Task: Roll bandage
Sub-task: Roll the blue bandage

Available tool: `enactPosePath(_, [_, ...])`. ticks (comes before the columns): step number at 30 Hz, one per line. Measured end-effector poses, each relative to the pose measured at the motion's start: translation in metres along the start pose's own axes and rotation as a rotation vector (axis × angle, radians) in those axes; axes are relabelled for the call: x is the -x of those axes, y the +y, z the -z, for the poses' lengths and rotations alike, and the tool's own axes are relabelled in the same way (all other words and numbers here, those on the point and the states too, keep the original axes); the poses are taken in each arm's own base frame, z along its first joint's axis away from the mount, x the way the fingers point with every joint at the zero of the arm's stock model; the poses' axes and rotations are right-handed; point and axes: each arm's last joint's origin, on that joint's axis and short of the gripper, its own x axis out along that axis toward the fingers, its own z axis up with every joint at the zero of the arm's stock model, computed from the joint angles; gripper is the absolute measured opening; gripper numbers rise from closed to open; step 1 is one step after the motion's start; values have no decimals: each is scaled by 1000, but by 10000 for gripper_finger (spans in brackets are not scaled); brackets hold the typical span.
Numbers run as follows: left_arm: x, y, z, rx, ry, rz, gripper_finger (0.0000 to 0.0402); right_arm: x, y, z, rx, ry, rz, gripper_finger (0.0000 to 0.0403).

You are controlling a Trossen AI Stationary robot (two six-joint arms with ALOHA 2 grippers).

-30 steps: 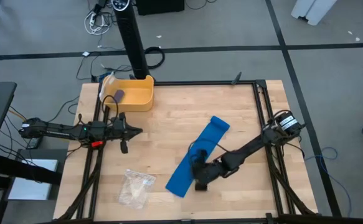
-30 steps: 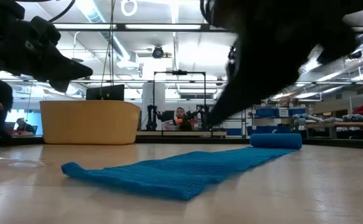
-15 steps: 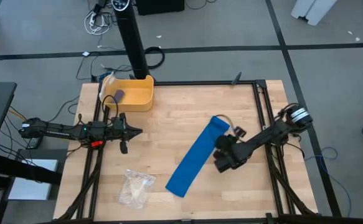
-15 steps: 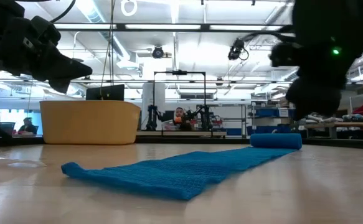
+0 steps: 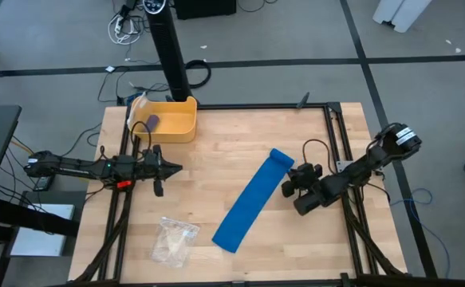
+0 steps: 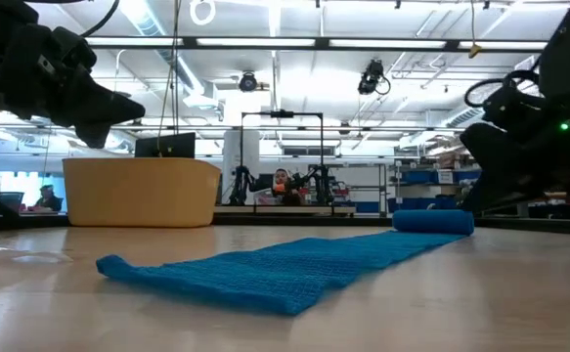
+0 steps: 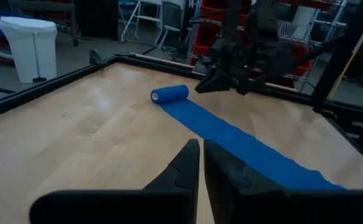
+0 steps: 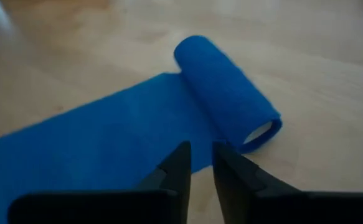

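Our bandage [image 5: 252, 198] lies mostly unrolled, slanting across the middle of the surface [image 5: 216, 159], with just a short roll started at its far end; the right tool [image 5: 290, 180] sits just beside that roll, fingers nearly together on nothing, and the left tool [image 5: 171, 167] waits well apart, closed and empty. Biggest risk, we reckon, is nudging the roll crooked so it winds skewed or pops loose. No readable labels anywhere.
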Motion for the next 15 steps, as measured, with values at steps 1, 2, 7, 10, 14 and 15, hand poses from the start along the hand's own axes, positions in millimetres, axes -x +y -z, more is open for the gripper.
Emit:
enactPosePath(1, [0,0,0,1,-3,-4,30,-1,-1,0,-14,-12,4,85])
enactPosePath(2, [0,0,-1,2,-7,-10,30,-2,-1,-1,-28,-22,9,96])
enactPosePath(7, [0,0,-3,29,-40,-27,30,-8,-2,-6,-86,-33,40,145])
enactPosePath(10, [0,0,-5,34,-55,-26,30,-16,-4,-10,-127,-31,82,164])
enactPosePath(14, [0,0,-5,37,-56,-26,30,-25,-6,-16,-176,-26,120,173])
enactPosePath(15, [0,0,-5,39,-56,-26,30,-26,-6,-17,-186,-15,125,173])
